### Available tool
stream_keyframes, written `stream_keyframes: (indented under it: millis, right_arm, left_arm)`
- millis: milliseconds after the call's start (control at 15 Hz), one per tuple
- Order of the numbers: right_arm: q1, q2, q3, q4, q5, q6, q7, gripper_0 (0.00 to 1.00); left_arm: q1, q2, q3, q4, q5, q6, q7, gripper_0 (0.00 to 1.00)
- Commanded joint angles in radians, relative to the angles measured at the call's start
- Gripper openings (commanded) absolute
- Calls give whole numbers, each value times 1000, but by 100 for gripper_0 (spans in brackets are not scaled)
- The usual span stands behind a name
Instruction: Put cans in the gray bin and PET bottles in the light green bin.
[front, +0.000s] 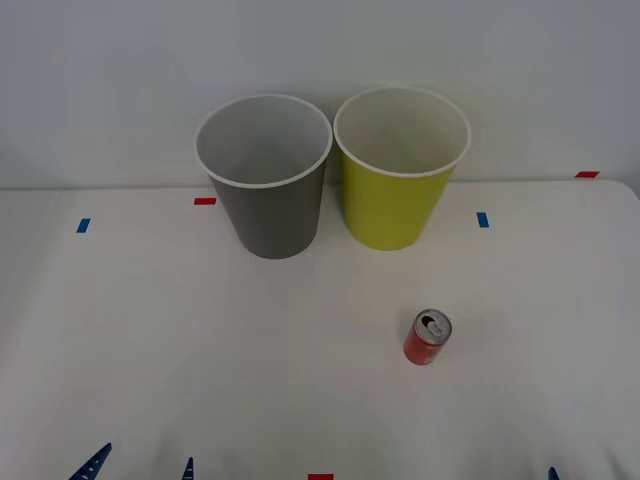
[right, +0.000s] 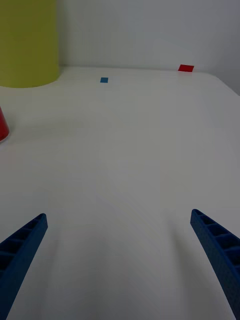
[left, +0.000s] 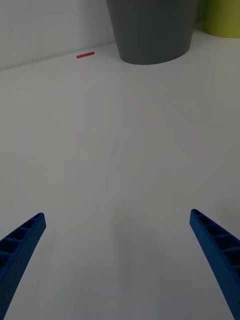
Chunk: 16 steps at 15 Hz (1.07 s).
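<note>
Small red drink can with silver top and pull tab (front: 428, 338) stands upright on the white surface (front: 200, 350), in front of the tall yellow-green cup-shaped bin (front: 398, 190); the tall dark gray cup-shaped bin (front: 268, 195) is just beside that one. Right gripper (right: 120, 260) hangs low near the front edge, jaws spread wide, empty; left gripper (left: 117, 260) likewise open, parked. Step: reach for the can. Best to centre the right jaws around its body, grip mid-height, lift clear above the gray rim before dropping.

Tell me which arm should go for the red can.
Right, probably. The red can stands upright on the table's right half, in front of the light green bin. The right pincer is open and empty, with the can beside it; the left pincer faces the gray bin.
</note>
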<state>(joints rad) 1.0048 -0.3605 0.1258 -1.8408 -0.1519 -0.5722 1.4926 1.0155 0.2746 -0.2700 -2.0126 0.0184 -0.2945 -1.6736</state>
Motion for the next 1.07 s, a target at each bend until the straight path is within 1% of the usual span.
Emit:
stream_keyframes:
  millis: [67, 1067]
  right_arm:
    - [0, 0, 0, 0, 0, 0, 0, 100]
    - [0, 0, 0, 0, 0, 0, 0, 100]
  left_arm:
    - [0, 0, 0, 0, 0, 0, 0, 100]
    - [0, 0, 0, 0, 0, 0, 0, 100]
